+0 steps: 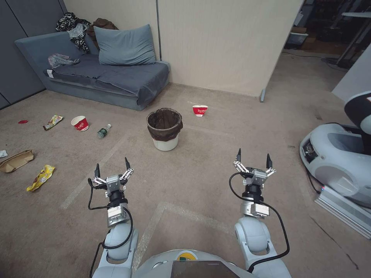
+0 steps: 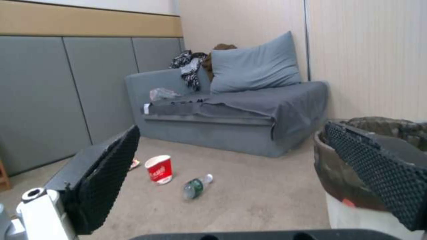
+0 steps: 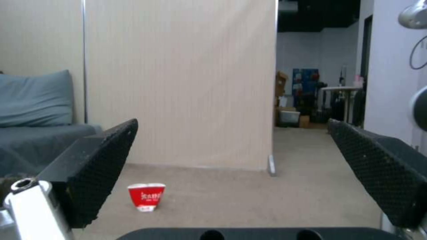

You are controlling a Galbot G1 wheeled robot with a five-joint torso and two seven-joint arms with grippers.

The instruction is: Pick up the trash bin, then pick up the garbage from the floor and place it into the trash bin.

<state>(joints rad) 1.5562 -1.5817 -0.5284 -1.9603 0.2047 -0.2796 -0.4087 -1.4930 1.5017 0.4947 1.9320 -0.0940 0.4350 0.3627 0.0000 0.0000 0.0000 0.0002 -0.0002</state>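
Lying farthest left on the carpet are a white scrap (image 1: 3, 153), a flat brown paper bag (image 1: 15, 160), a small red scrap (image 1: 22, 122) and a yellow snack wrapper (image 1: 40, 178). Beyond them a multicoloured wrapper (image 1: 53, 122) sits just beside an upright red-and-white paper cup (image 1: 80, 123), with a clear green-labelled bottle (image 1: 103, 131) on its side a little to the right. Behind these stands a grey sofa (image 1: 116, 83) carrying a blue pillow (image 1: 124, 45), dark clothes (image 1: 75, 29) and a translucent plastic bag (image 1: 61, 60).

The left gripper (image 1: 112, 168) hangs above the floor in front of the robot, fingers spread wide and holding nothing; in the left wrist view its black textured fingers (image 2: 100, 176) frame the cup (image 2: 159, 169) and bottle (image 2: 197, 186).

The trash bin (image 1: 165, 129) stands upright on the carpet ahead, between the two arms and well apart from both, its brown bag folded over the rim. Behind and right of it lies a crushed red-and-white cup (image 1: 199, 110), near the beige partition wall (image 1: 228, 42).

The right gripper (image 1: 253, 158) is likewise spread wide and empty. Farther right sits a grey-white machine (image 1: 338, 154).
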